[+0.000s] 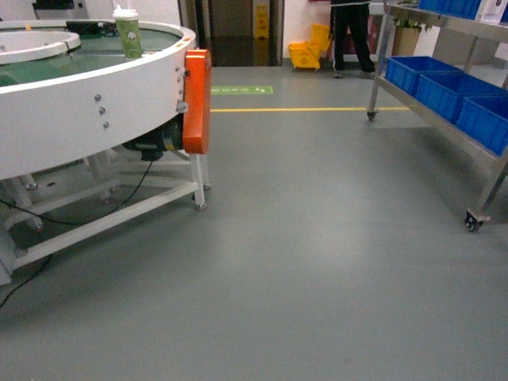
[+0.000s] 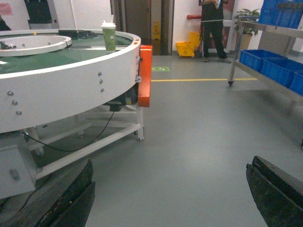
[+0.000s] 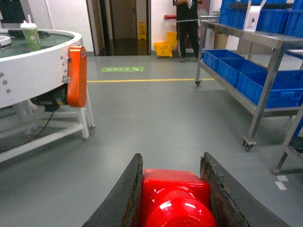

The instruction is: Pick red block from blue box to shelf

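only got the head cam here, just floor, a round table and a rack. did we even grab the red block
Observer: Yes. In the right wrist view the red block sits clamped in the right gripper.
Operator: left arm carrying anything
Observer: No. The left gripper is open, with only floor between its fingers.
Operator: shelf's upper tier free
Observer: Partly visible only. The shelf has blue crates on its upper tier.

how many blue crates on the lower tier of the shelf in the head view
3, in a row on the shelf lower tier: the far crate, the middle crate, and the near crate, cut by the frame edge. More may sit out of frame.
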Robot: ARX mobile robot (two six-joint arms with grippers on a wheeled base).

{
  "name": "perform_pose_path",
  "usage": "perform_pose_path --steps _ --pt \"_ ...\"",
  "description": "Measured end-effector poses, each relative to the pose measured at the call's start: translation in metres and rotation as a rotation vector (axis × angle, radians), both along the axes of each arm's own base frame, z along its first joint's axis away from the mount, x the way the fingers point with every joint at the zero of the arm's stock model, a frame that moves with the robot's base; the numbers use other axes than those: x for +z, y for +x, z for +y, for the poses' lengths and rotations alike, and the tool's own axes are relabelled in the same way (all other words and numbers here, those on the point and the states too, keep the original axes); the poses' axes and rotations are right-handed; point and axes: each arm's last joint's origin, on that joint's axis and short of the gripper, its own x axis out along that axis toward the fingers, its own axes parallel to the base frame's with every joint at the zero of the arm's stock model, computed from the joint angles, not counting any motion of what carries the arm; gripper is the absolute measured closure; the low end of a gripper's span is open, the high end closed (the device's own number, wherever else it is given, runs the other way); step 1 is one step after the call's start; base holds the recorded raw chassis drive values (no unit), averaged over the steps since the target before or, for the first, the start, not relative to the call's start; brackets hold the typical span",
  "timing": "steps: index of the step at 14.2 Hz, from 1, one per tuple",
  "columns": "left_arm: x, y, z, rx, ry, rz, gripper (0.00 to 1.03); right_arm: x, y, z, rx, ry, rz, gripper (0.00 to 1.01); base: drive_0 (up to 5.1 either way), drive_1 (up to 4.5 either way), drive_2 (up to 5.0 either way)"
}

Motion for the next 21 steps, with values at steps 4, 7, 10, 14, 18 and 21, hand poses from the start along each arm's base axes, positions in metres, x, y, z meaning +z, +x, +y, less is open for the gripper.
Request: perform_pose_path --steps 4,7,10,14,18,21 --pt "-0.0001 0.0000 0.0000 0.000 0.000 0.001 0.05 0.0000 0.0000 0.0000 0.000 0.000 0.000 0.72 0.0 4.36 -4.3" --pt "0.0002 0.0000 0.0000 -0.001 0.000 -0.002 0.05 0.0001 0.0000 0.0000 0.000 0.000 -0.001 0.72 0.0 4.29 -4.4" --pt "-0.0001 0.0000 0.0000 0.000 0.000 0.002 0.05 -0.0001 0.0000 0.0000 0.000 0.000 0.001 0.72 0.0 4.35 -4.3" --pt "0.0000 0.0000 0.0000 0.000 0.000 0.000 0.05 0.0000 0.0000 0.0000 0.000 0.000 0.000 0.72 0.1 4.41 -4.3" --pt "0.0000 0.0000 0.0000 0.000 0.000 0.000 0.05 -0.0001 0.0000 0.0000 0.000 0.000 0.002 0.72 0.1 4.44 -4.2" --pt "-0.0003 0.0000 0.0000 0.001 0.000 0.003 0.05 0.0000 0.0000 0.0000 0.000 0.000 0.000 0.72 0.0 4.29 -4.4"
